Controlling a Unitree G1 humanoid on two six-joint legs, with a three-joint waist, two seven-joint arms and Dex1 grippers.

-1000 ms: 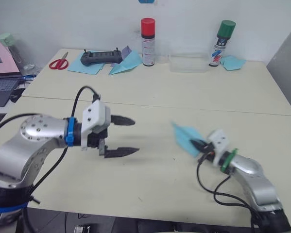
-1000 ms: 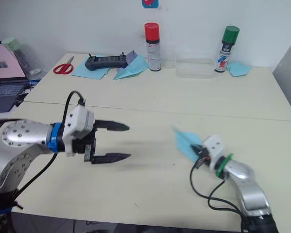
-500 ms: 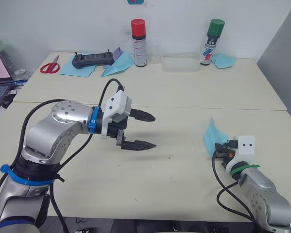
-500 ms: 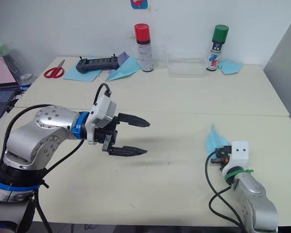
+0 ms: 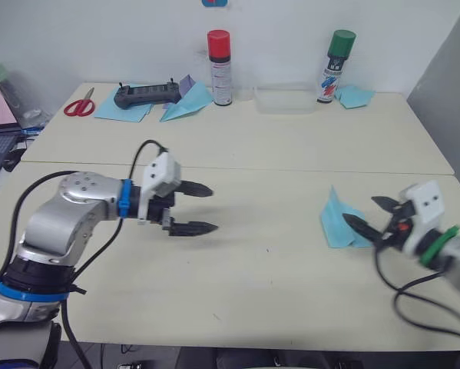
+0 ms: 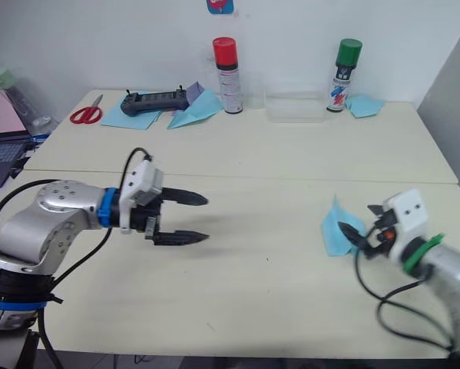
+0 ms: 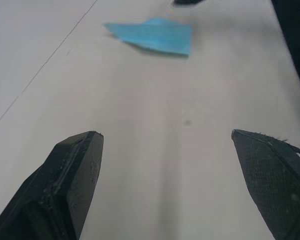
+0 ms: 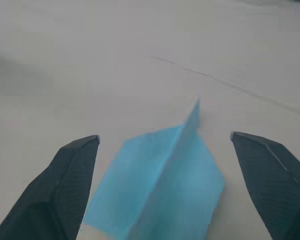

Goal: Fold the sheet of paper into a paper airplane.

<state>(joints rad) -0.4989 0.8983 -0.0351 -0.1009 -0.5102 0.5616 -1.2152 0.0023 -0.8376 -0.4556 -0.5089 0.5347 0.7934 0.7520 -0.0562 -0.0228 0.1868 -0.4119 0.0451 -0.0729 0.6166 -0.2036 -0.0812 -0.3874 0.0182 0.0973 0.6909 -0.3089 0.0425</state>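
Lying flat on the surface, the paper airplane (image 5: 341, 224) sits just ahead of my right gripper (image 5: 369, 216), jaws wide and empty, while my equally open, empty left gripper (image 5: 201, 208) hangs well apart from it.

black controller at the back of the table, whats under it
The black controller lies on light-blue sheets, which lie flat on the table. Their edges stick out around it; the part beneath it is covered, so anything else there cannot be seen.
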